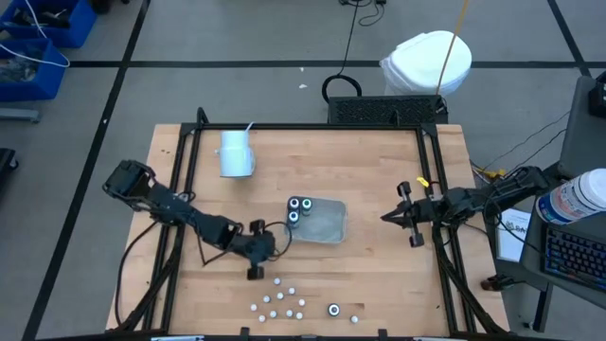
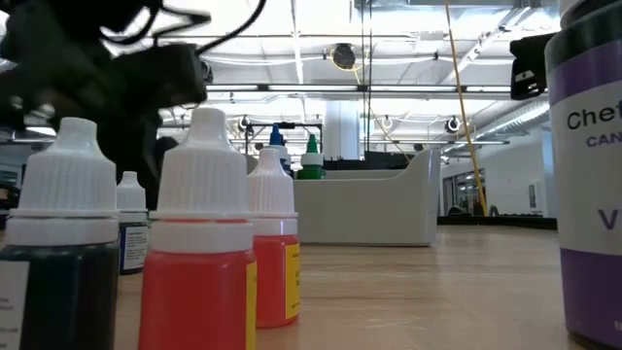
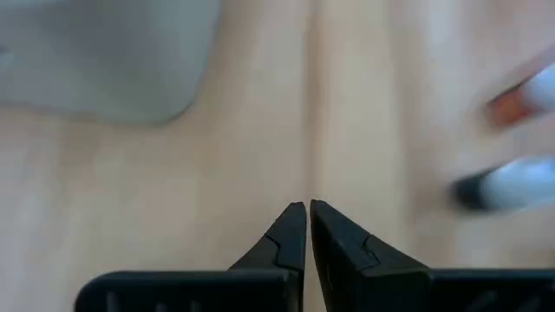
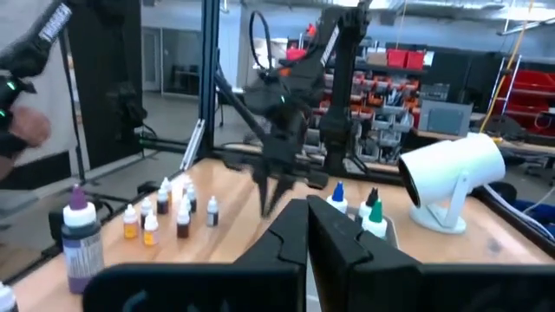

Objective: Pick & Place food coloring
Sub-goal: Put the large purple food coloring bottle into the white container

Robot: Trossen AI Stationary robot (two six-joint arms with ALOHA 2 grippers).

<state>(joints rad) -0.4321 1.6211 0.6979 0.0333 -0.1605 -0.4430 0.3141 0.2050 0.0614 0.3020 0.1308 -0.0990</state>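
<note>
The food coloring stands in two groups. Three dark bottles (image 1: 295,205) with round white and teal tops stand in the grey tray (image 1: 327,223). Several small white-capped bottles (image 1: 281,298) and one dark bottle (image 1: 334,310) stand on the table near its near edge; in the low view they fill the foreground (image 2: 199,253). My left gripper (image 1: 273,250) (image 3: 308,208) is shut and points down over bare wood, between the tray's near-left corner (image 3: 104,61) and the small bottles (image 3: 512,186). My right gripper (image 1: 383,218) (image 4: 308,208) is shut and hovers right of the tray.
A white cylinder stands on a round foot at the far left of the table. A large purple-labelled bottle (image 2: 588,165) stands at the near edge, close to the low camera. Black frame rails (image 1: 436,189) run along the table's sides. Bare wood lies between tray and right gripper.
</note>
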